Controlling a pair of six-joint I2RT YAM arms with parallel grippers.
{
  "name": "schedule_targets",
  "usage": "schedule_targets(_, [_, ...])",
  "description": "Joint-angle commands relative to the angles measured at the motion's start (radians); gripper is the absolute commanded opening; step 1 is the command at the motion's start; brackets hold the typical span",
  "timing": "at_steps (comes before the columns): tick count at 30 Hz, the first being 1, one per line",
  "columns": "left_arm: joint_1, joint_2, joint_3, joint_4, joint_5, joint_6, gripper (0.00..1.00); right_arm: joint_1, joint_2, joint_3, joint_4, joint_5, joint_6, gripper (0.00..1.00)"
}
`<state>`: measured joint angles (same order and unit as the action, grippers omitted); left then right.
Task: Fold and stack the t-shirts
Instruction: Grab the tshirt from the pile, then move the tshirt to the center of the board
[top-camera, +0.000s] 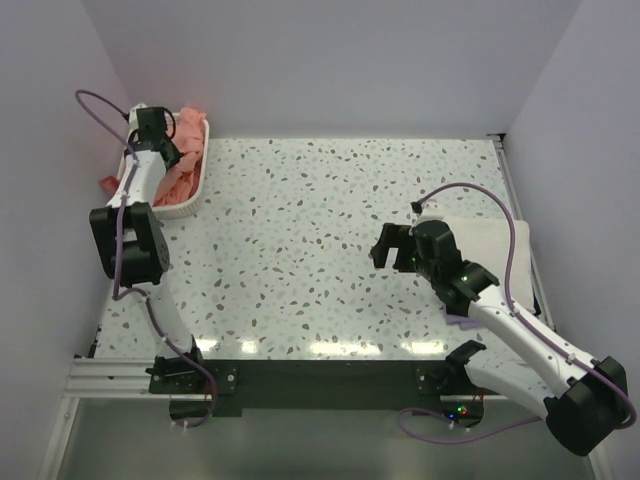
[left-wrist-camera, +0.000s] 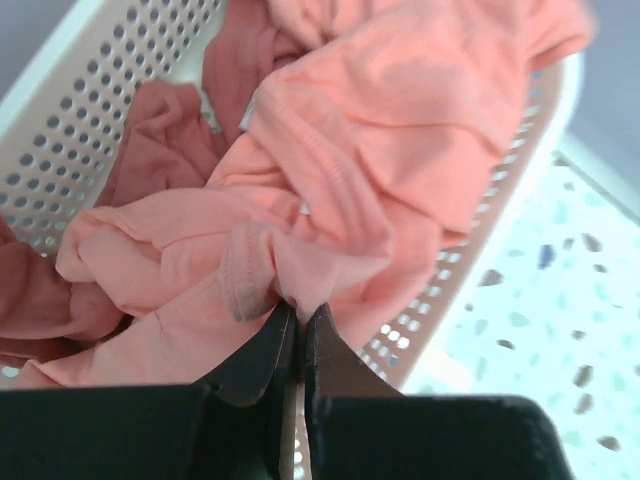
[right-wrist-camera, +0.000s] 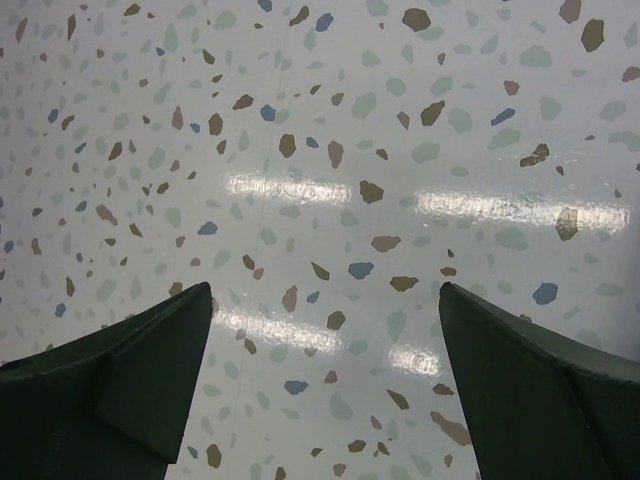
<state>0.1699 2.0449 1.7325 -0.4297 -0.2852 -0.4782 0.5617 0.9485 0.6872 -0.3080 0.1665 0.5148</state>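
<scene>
Basket (top-camera: 203, 160): white perforated plastic, in the upper left of the top view, at the table's far left corner; in the left wrist view its holed wall (left-wrist-camera: 95, 95) runs across the upper left.
Salmon-pink t-shirts (top-camera: 185, 178): crumpled in a heap inside the basket, spilling up to its rim; the left wrist view shows one bunched shirt (left-wrist-camera: 400, 140) with a stitched hem, filling the middle of the frame.
Darker pink cloth (left-wrist-camera: 150, 135): lies under and left of the brighter shirt, against the basket wall.
Left gripper (top-camera: 168, 140): reaches down into the basket; in its own wrist view the claw (left-wrist-camera: 297, 318) is pinched almost fully together on a fold of the salmon-pink shirt, low in the centre of the frame.
Table (top-camera: 300, 220): white terrazzo with brown, blue and green flecks and glare strips.
Right gripper (top-camera: 392, 246): right of centre in the top view, above bare table; its wrist view shows the claw (right-wrist-camera: 325, 292) spread wide, nothing between the two dark fingers (right-wrist-camera: 150, 360).
White t-shirt (top-camera: 485, 235): lies flat and folded at the right edge, partly under the right arm.
</scene>
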Motion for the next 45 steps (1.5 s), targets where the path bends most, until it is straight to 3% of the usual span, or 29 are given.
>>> schedule_targets(1, [0.003, -0.184, 0.087, 0.046, 0.086, 0.027, 0.00, 0.001, -0.013, -0.003, 0.049, -0.021, -0.006, 0.99])
schedule_targets(7, [-0.033, -0.327, 0.194, 0.011, 0.242, 0.046, 0.00, 0.000, -0.020, 0.035, 0.021, -0.006, -0.027, 0.99])
schedule_targets(14, [-0.200, -0.494, 0.331, -0.029, 0.280, 0.076, 0.00, 0.001, -0.017, 0.109, 0.007, 0.010, -0.042, 0.99])
schedule_targets(20, [-0.303, -0.621, 0.309, 0.008, 0.386, 0.035, 0.00, 0.001, -0.001, 0.172, 0.004, -0.001, -0.032, 0.99])
schedule_targets(23, [-0.329, -0.673, 0.236, 0.034, 0.435, 0.009, 0.00, 0.000, -0.004, 0.187, 0.006, -0.005, -0.025, 0.99])
schedule_targets(28, [-0.386, -0.742, -0.029, 0.133, 0.483, -0.045, 0.00, 0.000, -0.008, 0.172, 0.023, -0.024, 0.007, 0.99])
schedule_targets(36, [-0.682, -0.744, -0.483, 0.337, 0.440, -0.150, 0.00, 0.001, -0.037, 0.075, 0.096, -0.116, 0.060, 0.99])
schedule_targets(41, [-0.857, -0.605, -0.545, 0.465, 0.405, -0.201, 0.00, 0.001, -0.083, 0.012, 0.106, -0.117, 0.099, 0.99])
schedule_targets(45, [-0.961, -0.453, -0.466, 0.505, 0.400, -0.243, 0.00, 0.001, -0.131, -0.041, 0.107, -0.111, 0.135, 0.97])
